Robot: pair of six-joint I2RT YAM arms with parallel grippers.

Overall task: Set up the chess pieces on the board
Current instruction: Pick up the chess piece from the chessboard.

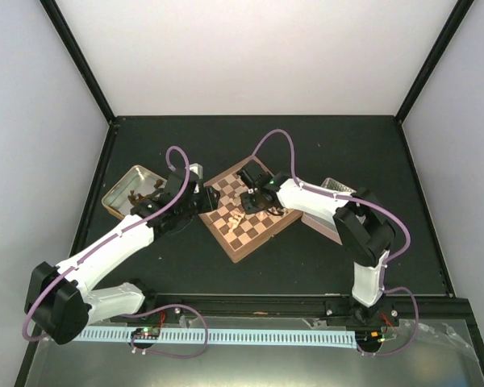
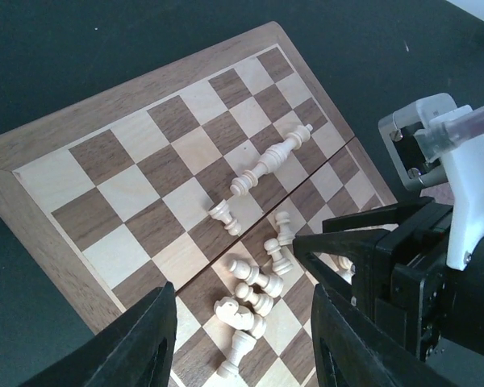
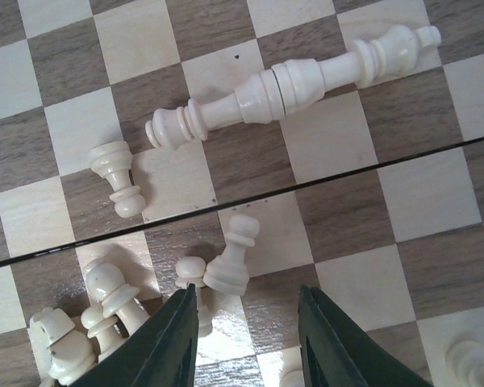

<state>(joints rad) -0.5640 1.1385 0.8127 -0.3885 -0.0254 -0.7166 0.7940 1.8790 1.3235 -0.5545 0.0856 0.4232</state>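
Note:
The board (image 1: 262, 231) lies turned at an angle mid-table. Several cream chess pieces (image 2: 254, 294) lie toppled in a heap on it, below my left gripper (image 2: 242, 343), which hangs open and empty above them. Two tall pieces (image 3: 290, 85) lie end to end farther up the board. My right gripper (image 3: 246, 343) is open low over the squares. A pawn (image 3: 230, 260) leans just beyond its tips and a second pawn (image 3: 189, 274) sits by its left finger. From above, both the left gripper (image 1: 198, 197) and the right gripper (image 1: 252, 201) meet over the board.
An open metal tin (image 1: 121, 193) holding dark pieces sits left of the board, and another tin (image 1: 332, 192) lies to its right under the right arm. The right arm's black gripper body (image 2: 403, 274) crowds the left wrist view. A lone pawn (image 3: 117, 179) lies apart.

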